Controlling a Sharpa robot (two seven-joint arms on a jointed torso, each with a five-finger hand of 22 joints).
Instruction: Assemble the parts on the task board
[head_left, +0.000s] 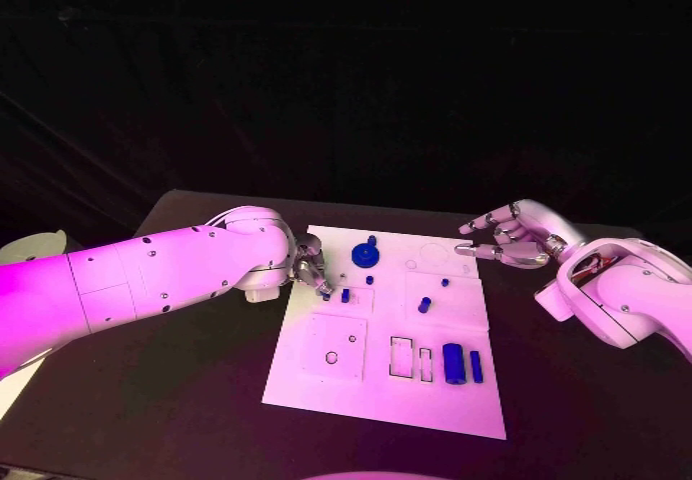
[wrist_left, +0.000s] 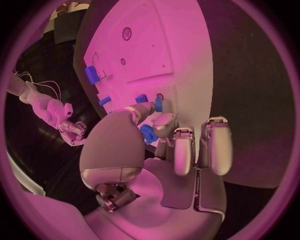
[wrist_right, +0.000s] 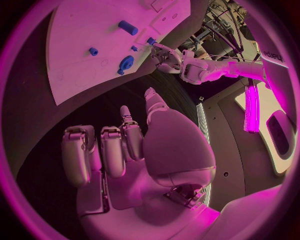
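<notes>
The white task board (head_left: 378, 395) lies in the middle of the black table. My left hand (head_left: 309, 270) hovers at the board's far left edge and pinches a small blue part (wrist_left: 147, 134) between thumb and finger. Another small blue part (head_left: 346, 295) stands on the board just beside its fingertips. A round blue part (head_left: 366, 256) sits at the far side, a blue peg (head_left: 426, 304) near the middle, and a blue cylinder (head_left: 454, 362) with a thin blue piece (head_left: 476, 366) at the near right. My right hand (head_left: 508, 241) hangs over the far right corner, fingers apart and holding nothing.
The board has rectangular slots (head_left: 410, 358) beside the cylinder and a square outline with a hole (head_left: 333, 347) at the near left. Black table (head_left: 159, 400) surrounds the board on all sides. My left forearm (head_left: 144, 280) stretches across the table's left part.
</notes>
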